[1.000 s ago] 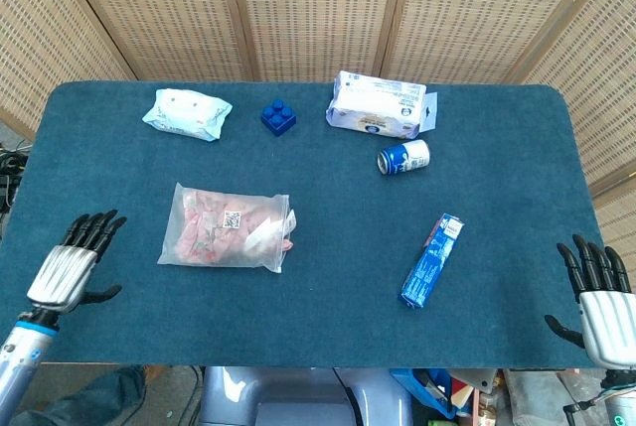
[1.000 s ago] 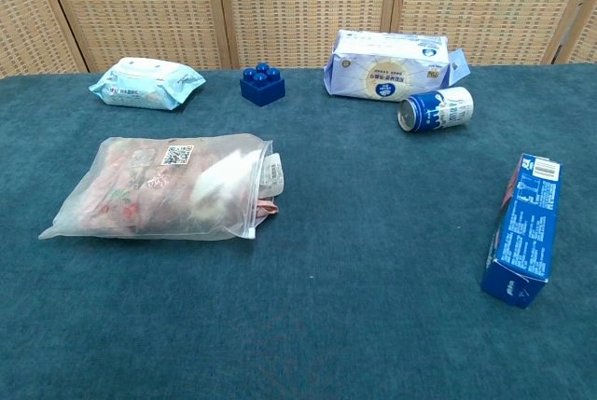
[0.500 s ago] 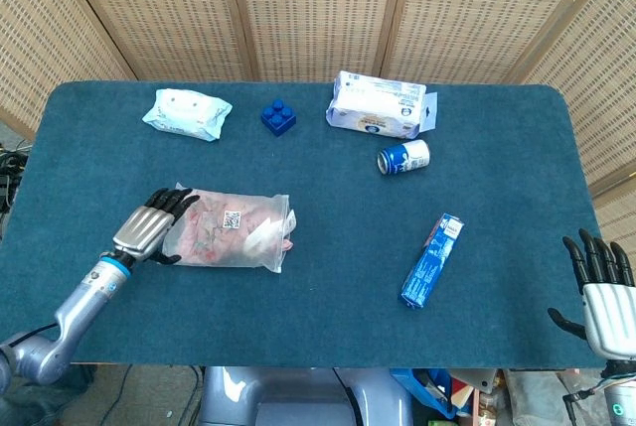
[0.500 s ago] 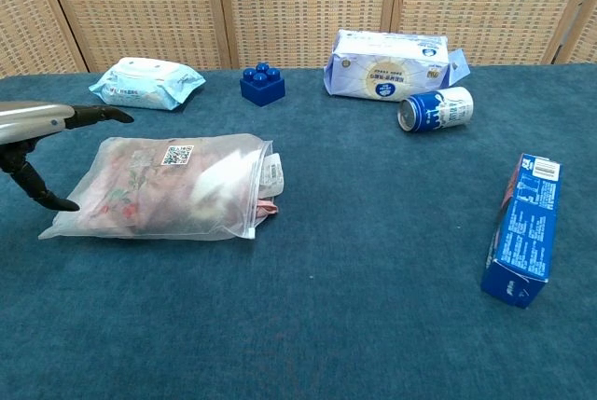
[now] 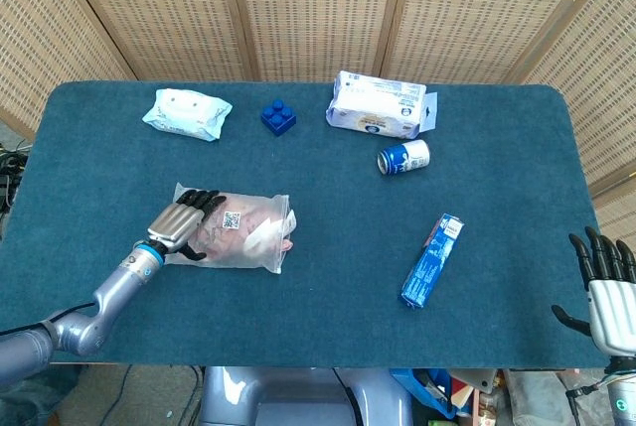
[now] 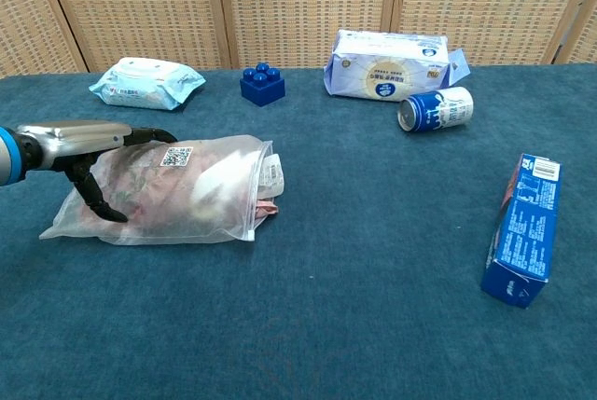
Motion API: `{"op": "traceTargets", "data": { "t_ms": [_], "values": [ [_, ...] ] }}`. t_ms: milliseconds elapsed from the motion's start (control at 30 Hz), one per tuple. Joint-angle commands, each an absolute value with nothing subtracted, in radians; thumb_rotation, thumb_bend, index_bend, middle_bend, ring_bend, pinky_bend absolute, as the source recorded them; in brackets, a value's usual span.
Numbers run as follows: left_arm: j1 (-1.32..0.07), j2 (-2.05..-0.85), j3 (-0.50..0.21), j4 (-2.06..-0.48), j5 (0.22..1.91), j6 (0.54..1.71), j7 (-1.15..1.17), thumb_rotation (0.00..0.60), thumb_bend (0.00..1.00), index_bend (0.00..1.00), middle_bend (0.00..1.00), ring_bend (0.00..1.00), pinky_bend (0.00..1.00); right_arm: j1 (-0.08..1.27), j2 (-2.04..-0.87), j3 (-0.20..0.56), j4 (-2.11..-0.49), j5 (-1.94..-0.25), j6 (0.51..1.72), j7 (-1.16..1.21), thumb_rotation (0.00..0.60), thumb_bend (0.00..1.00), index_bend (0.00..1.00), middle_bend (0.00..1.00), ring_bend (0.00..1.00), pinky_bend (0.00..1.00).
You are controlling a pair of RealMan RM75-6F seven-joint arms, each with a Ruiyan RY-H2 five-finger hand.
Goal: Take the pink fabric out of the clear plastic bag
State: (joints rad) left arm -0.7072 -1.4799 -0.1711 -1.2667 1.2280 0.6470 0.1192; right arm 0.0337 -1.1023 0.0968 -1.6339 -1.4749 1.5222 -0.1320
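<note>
The clear plastic bag (image 5: 238,230) (image 6: 201,190) lies flat on the left half of the table, with the pink fabric (image 5: 224,237) (image 6: 154,190) inside it. A bit of pink fabric pokes out at the bag's right opening (image 6: 268,206). My left hand (image 5: 182,220) (image 6: 79,144) reaches over the bag's left end with fingers spread above it and the thumb down at its near side. It grips nothing. My right hand (image 5: 606,287) hangs open off the table's near right corner, seen only in the head view.
At the back stand a pale wipes pack (image 5: 186,113), a blue toy brick (image 5: 278,115) and a white-blue tissue pack (image 5: 378,105). A blue can (image 5: 403,157) lies on its side. A blue box (image 5: 432,260) lies right of centre.
My left hand has moved right, from the table's near left edge onto the left end of the bag. The right hand has sunk slightly lower. The bag has not shifted.
</note>
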Motion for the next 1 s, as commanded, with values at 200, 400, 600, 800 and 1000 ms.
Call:
{"op": "traceTargets", "data": {
  "t_ms": [200, 400, 600, 800, 1000],
  "values": [
    [-0.754, -1.549, -0.175, -1.208, 1.187, 0.645, 0.151, 0.6, 0.19, 0.17, 0.29, 0.24, 0.44, 0.039, -1.103, 0.101, -1.629, -1.466, 1.516, -0.123, 0.6, 0.0, 0.0, 0.0, 0.0, 0.0],
    [-0.739, -1.599, -0.181, -1.173, 1.239, 0.763, 0.102, 0.6, 0.3, 0.48, 0.52, 0.44, 0.59, 0.044, -1.11, 0.097, -1.62, -1.474, 1.513, -0.12, 0.6, 0.0, 0.0, 0.0, 0.0, 0.0],
    [-0.712, -1.609, -0.158, -1.137, 1.388, 0.906, -0.097, 0.6, 0.4, 0.56, 0.57, 0.48, 0.62, 0.071, -1.111, 0.095, -1.598, -1.49, 1.476, -0.072, 0.6, 0.0, 0.0, 0.0, 0.0, 0.0],
    [-0.697, -1.624, -0.156, -1.09, 1.526, 1.107, -0.298, 0.6, 0.41, 0.57, 0.57, 0.48, 0.62, 0.131, -1.061, 0.104, -1.607, -1.532, 1.408, 0.056, 0.6, 0.0, 0.0, 0.0, 0.0, 0.0],
    [-0.718, -1.711, -0.166, -0.945, 1.597, 1.251, -0.466, 0.6, 0.43, 0.59, 0.58, 0.48, 0.62, 0.215, -0.968, 0.136, -1.655, -1.59, 1.353, 0.248, 0.6, 0.0, 0.06, 0.0, 0.0, 0.0]
  ]
}}
